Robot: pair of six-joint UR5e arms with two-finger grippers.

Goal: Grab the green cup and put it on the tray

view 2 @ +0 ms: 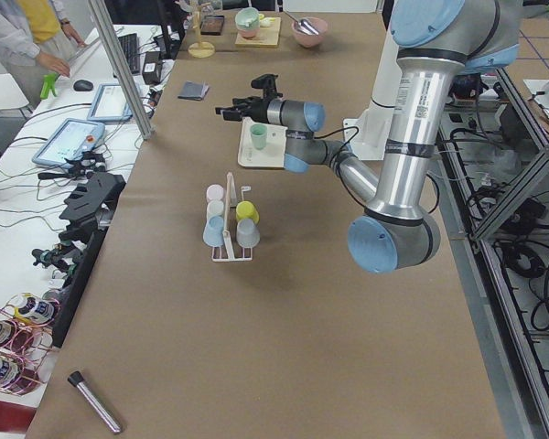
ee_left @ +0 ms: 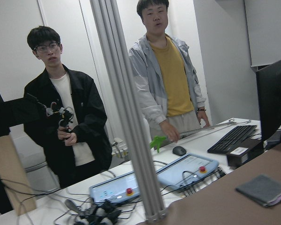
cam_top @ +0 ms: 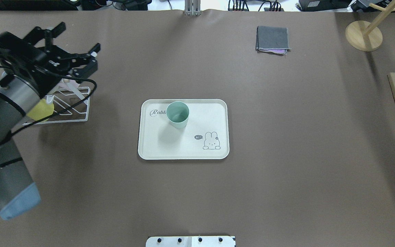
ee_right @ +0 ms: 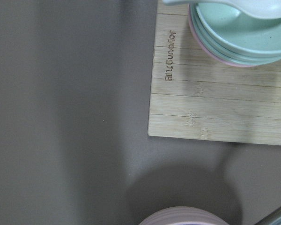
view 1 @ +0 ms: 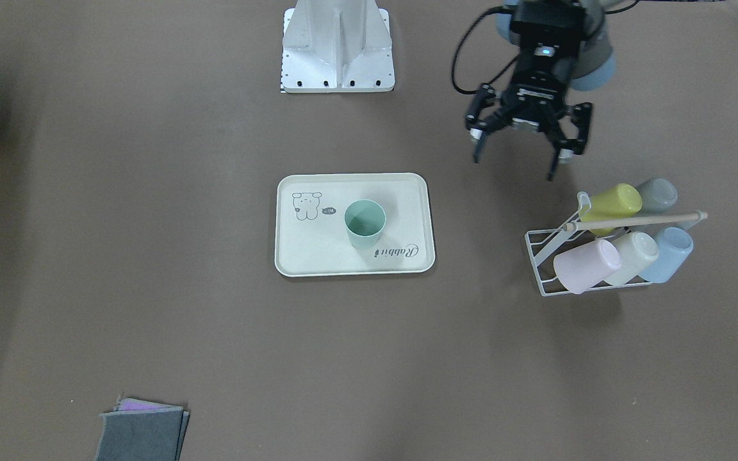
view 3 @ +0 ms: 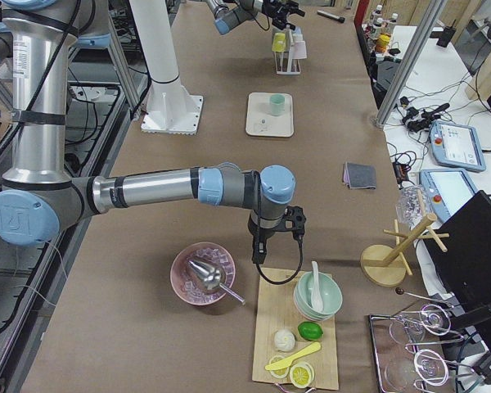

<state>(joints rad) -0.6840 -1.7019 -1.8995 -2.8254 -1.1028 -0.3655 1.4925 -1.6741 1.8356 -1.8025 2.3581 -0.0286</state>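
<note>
One green cup [view 1: 364, 224] on "Rabbit" tray [view 1: 318, 253]

My left gripper [view 1: 515, 165] matt black, green cup [view 1: 365, 223] smooth matt plastic, cream tray [view 1: 292, 256] with a dull finish, table cover [view 1: 151, 256] paper-matt, wire rack [view 1: 561, 234] — white-coated metal, folded cloth [view 1: 141, 435] — grey weave.

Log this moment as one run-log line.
green cup: upright on tray | left gripper: open, empty, near cup rack | right gripper: open, near wooden board
</note>
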